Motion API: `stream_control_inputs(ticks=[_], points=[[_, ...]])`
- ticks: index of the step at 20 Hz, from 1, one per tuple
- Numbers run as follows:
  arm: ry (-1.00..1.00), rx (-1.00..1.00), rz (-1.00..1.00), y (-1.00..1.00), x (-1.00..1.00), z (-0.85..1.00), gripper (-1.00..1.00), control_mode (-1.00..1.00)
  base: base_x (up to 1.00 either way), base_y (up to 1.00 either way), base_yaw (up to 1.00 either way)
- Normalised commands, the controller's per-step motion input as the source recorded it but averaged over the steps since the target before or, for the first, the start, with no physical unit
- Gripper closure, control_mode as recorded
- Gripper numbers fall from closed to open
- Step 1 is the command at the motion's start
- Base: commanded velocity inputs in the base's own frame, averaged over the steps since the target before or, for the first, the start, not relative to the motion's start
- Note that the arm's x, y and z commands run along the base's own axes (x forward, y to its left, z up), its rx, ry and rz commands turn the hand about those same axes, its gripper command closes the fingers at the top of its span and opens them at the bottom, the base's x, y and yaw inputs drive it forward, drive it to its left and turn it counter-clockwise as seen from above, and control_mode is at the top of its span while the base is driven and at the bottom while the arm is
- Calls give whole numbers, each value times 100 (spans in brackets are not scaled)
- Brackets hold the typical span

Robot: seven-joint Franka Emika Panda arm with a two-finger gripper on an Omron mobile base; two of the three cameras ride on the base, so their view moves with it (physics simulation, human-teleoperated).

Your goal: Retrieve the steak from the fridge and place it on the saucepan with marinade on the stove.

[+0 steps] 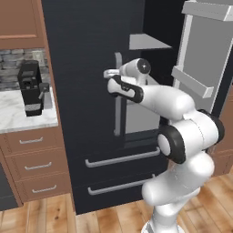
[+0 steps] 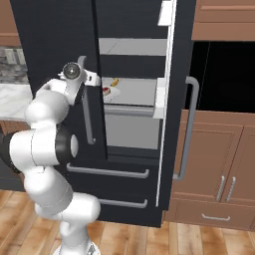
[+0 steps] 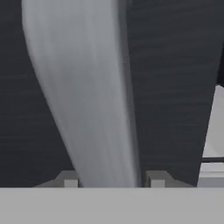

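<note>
The fridge [image 1: 86, 54] is black with grey handles [image 3: 87, 96] and grey shelves [image 2: 132, 92]. The steak [image 2: 106, 90] is red. Cabinets [image 2: 219, 159] are brown, the countertop [image 1: 18, 116] white-marbled, the coffee machine [image 1: 31, 86] black.

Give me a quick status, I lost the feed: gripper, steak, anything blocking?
Gripper open, fingers either side of left fridge door handle. Steak on fridge shelf, untouched. Right door open; left door shut, partly blocking access.

Left base view: behind-left of white arm, facing the tall black French-door fridge [image 1: 86, 91]. Right base view: behind-right, same fridge [image 2: 55, 45], open compartment shared. Hand view: pressed close to the long curved grey door handle [image 3: 87, 96], fridge door behind
</note>
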Motion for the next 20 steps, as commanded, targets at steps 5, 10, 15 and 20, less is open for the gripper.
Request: stream_control_inputs(ticks=[5, 10, 15, 20], points=[[-3, -1, 0, 46, -94, -7, 100, -100, 0, 0, 0], [-5, -1, 0, 58, -88, -5, 100, -100, 0, 0, 0], [0, 0, 0, 65, -68, 0, 100, -100, 0, 0, 0], [0, 0, 0, 68, -53, 0, 100, -100, 0, 0, 0]])
